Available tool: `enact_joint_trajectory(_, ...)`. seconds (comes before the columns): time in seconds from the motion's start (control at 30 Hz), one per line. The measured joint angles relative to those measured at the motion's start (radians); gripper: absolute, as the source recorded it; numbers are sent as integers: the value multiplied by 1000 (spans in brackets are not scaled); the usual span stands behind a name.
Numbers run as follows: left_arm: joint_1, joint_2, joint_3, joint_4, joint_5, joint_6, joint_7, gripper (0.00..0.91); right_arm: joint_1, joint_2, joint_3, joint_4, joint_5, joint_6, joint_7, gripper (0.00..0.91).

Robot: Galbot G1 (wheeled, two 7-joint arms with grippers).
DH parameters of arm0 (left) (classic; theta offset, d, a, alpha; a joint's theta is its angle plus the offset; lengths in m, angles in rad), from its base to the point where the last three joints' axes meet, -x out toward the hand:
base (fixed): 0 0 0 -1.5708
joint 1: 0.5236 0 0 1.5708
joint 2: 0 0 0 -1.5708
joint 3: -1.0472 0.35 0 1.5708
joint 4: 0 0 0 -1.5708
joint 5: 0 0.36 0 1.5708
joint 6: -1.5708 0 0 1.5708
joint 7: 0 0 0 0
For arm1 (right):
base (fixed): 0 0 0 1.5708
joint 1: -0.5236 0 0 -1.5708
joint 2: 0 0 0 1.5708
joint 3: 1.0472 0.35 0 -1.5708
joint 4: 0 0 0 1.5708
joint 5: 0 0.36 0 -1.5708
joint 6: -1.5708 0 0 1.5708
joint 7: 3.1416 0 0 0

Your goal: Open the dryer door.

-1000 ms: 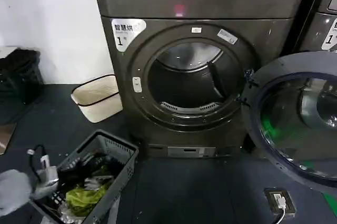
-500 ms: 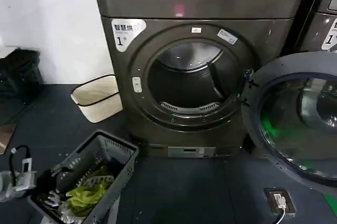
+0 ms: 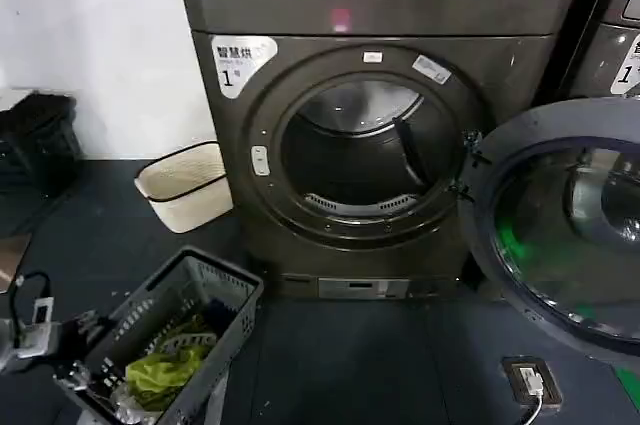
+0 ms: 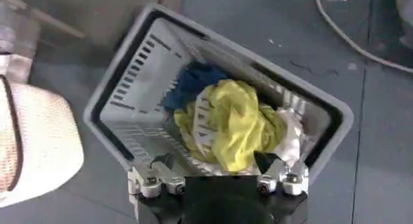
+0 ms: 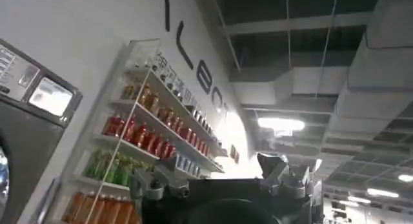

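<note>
Laundry room: dark floor, white wall, shelved drinks under an open ceiling.

White wall (image 3: 90,35) behind; dark mat floor (image 3: 350,355). Cream basket (image 3: 185,185) stands by the wall; grey laundry basket (image 3: 190,320) holds yellow-green cloth (image 4: 232,125). Black bag (image 3: 40,140) far left. Second grey machine (image 3: 610,35) at right. Shelves of bottles (image 5: 142,141); ceiling lamp (image 5: 281,124) lit.

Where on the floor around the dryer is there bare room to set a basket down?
Bare floor lies in front of the dryer, between the grey laundry basket and the open dryer door. Crowded at left: that basket and a beige bin.
</note>
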Motion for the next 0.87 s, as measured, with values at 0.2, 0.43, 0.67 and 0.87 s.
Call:
enact_joint_trajectory(0.2,6,-2,-1,4,1,-1,8,907,2,2,-3,0,-3,1,0,907)
enact_joint_trajectory(0.43,1,-1,-6,9,2,-24,24,907,1,5,-3,7,-4,1,-1,907)
enact_joint_trajectory(0.67,0,3,-14,10,7,-29,42,907,-3,7,1,8,-5,1,-2,907)
enact_joint_trajectory(0.87,-1,2,-21,8,12,-29,46,907,-4,7,0,8,-5,2,-2,907)
